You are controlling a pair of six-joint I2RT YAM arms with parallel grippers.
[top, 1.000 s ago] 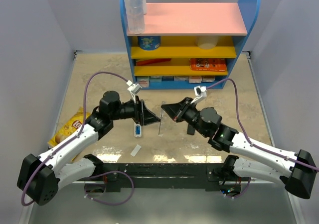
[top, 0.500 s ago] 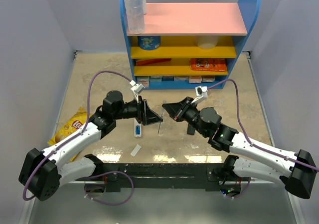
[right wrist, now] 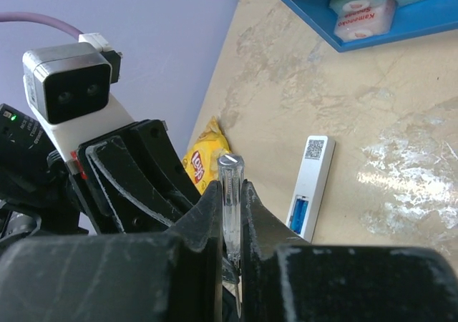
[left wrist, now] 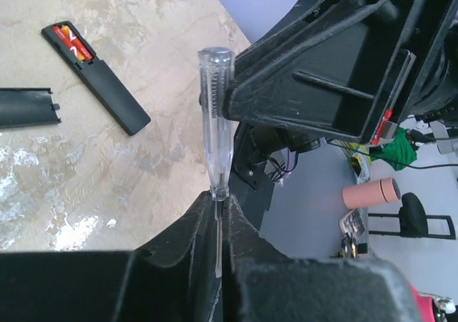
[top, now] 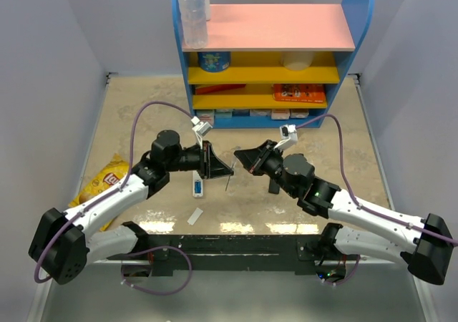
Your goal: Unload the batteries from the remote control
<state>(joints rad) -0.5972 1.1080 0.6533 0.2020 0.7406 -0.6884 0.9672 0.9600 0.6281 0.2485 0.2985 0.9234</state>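
- Hard by the left edge: yellow chip bag (top: 104, 181), lying flat.
- Mid-table and up off the surface: left gripper (top: 222, 169), jaws pinched narrow on the metal shaft of the screwdriver (left wrist: 215, 114).
- Just under it, toward the near edge: white remote (top: 196, 187), back open, blue battery (right wrist: 296, 215) seated inside.
- Nose to nose with the left one: right gripper (top: 242, 157), jaws narrow, clamped on the screwdriver's clear handle.
- Right of centre, beneath the right arm: black remote (left wrist: 96, 79), compartment open, red batteries (left wrist: 71, 41) in place; loose black cover (left wrist: 25, 107) just beside.
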